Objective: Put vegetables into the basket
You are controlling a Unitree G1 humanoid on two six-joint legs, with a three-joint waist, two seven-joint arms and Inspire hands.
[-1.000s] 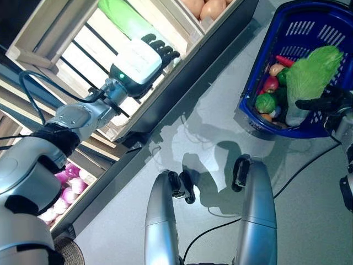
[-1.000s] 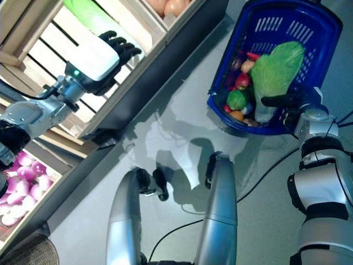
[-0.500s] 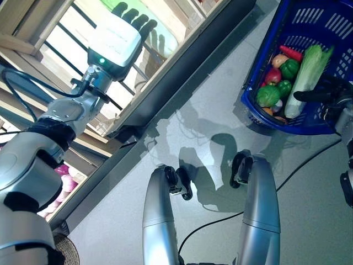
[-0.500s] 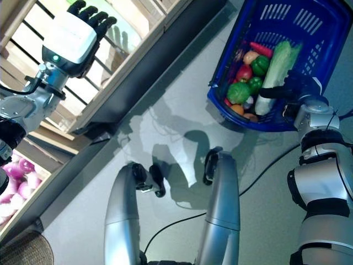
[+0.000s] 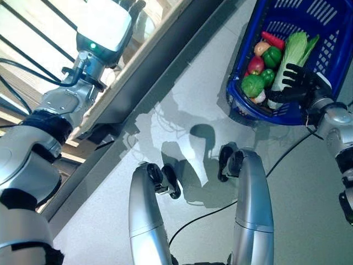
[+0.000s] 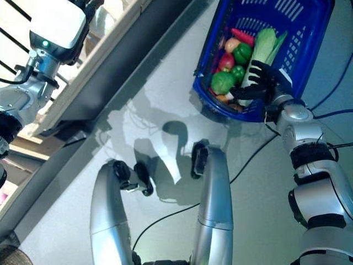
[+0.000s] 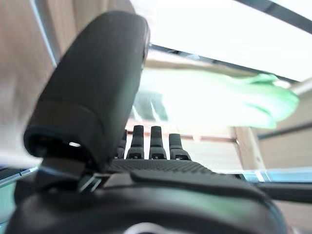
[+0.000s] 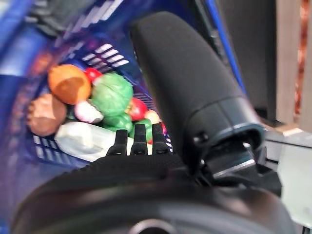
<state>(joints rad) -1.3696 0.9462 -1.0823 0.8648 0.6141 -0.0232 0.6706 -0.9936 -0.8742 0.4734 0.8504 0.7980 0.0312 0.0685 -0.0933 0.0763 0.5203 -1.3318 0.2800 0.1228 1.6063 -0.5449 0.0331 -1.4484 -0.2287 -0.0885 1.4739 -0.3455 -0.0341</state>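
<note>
The blue basket [image 5: 336,41] stands on the floor at the upper right. In it lie a pale green cabbage [image 5: 292,49], green peppers [image 5: 271,57], a round green vegetable [image 5: 252,85] and red ones. My right hand [image 5: 298,85] is open, fingers spread just above the cabbage's white stalk at the basket's near rim. The right wrist view shows its straight fingers [image 8: 139,139] over the stalk [image 8: 83,141]. My left hand [image 5: 105,25] is open and reaches into the stand at the upper left. In the left wrist view its fingers [image 7: 156,144] point at a long pale green vegetable [image 7: 219,95].
The wooden stand [image 5: 165,25] runs slantwise across the upper left, with a dark base edge [image 5: 182,61] along the floor. Grey floor [image 5: 187,110] lies between the stand and the basket.
The cabbage, upright in the basket by my right hand a second ago, now lies flat and the hand's fingers are spread above it. My left hand has reached deeper into the stand. The camera has shifted.
</note>
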